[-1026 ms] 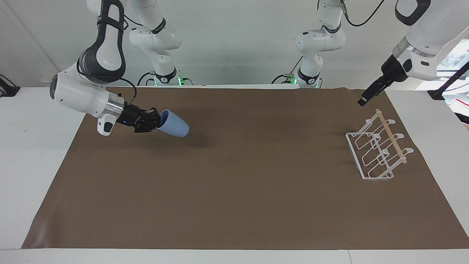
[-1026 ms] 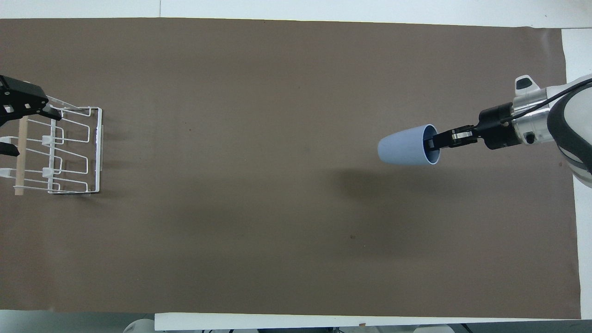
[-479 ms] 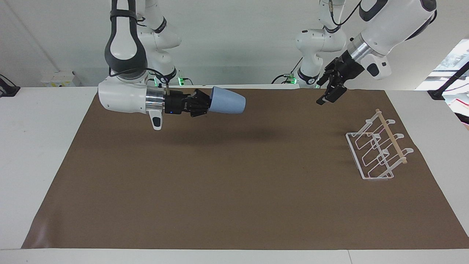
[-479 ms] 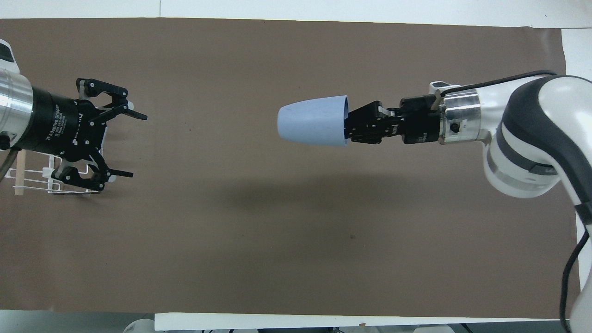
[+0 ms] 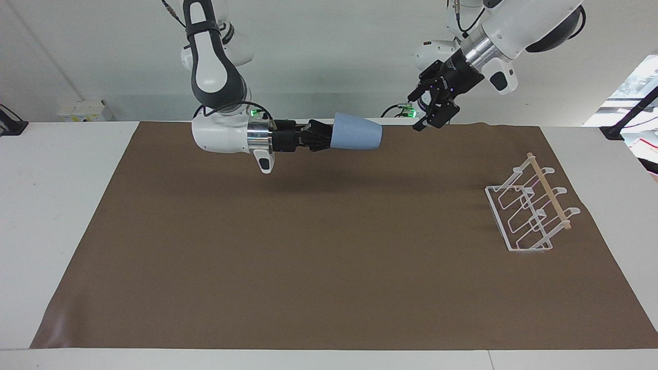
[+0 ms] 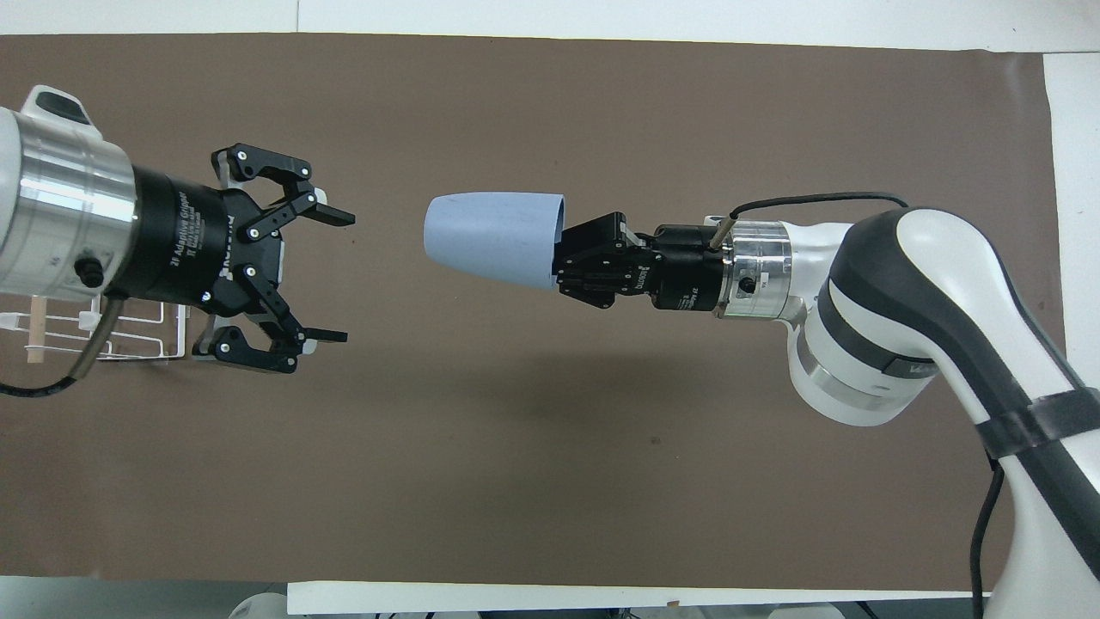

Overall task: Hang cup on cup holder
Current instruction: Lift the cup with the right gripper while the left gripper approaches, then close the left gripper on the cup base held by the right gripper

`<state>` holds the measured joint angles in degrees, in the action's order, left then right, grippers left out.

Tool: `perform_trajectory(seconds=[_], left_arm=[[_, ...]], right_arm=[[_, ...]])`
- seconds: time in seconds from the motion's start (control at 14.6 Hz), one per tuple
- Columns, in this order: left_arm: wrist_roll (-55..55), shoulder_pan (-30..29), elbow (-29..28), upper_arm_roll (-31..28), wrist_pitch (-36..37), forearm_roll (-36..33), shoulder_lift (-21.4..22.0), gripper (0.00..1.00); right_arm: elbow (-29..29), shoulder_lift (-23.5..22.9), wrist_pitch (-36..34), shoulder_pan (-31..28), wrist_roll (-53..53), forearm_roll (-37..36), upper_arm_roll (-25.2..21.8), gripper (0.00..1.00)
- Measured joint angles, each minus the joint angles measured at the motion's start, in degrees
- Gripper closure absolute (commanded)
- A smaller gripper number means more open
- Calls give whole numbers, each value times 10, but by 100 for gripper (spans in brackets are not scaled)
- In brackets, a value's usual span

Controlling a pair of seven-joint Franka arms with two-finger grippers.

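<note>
The right gripper (image 5: 321, 140) grips the cup (image 5: 356, 139) by its rim, aloft over mid-bench. The left gripper (image 6: 331, 275), fingers spread, faces it. Handover and hanging on the holder (image 5: 529, 211) remain.

A plain white wall (image 5: 318, 56) rises at the robots' end; a white table (image 5: 46, 205) carries a matte brown rectangular mat (image 5: 318, 246). Bright daylight enters through a window (image 5: 635, 82) near the left arm's end.
</note>
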<state>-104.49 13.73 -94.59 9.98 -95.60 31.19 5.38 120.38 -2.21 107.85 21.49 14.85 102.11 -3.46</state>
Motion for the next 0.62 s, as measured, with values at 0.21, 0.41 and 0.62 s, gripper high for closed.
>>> perform_trajectory(seconds=[0.21, 0.41, 0.62], left_arm=[[-1, 18, 4, 7, -29, -39, -2, 0], [-2, 49, 16, 18, -72, -82, -8, 0], [-1, 64, 25, 20, -111, -109, -17, 0]], right_arm=[[3, 3, 0, 0, 0, 0, -1, 100], [4, 3, 4, 1, 0, 0, -1, 100], [5, 3, 20, 16, 0, 0, 0, 100]])
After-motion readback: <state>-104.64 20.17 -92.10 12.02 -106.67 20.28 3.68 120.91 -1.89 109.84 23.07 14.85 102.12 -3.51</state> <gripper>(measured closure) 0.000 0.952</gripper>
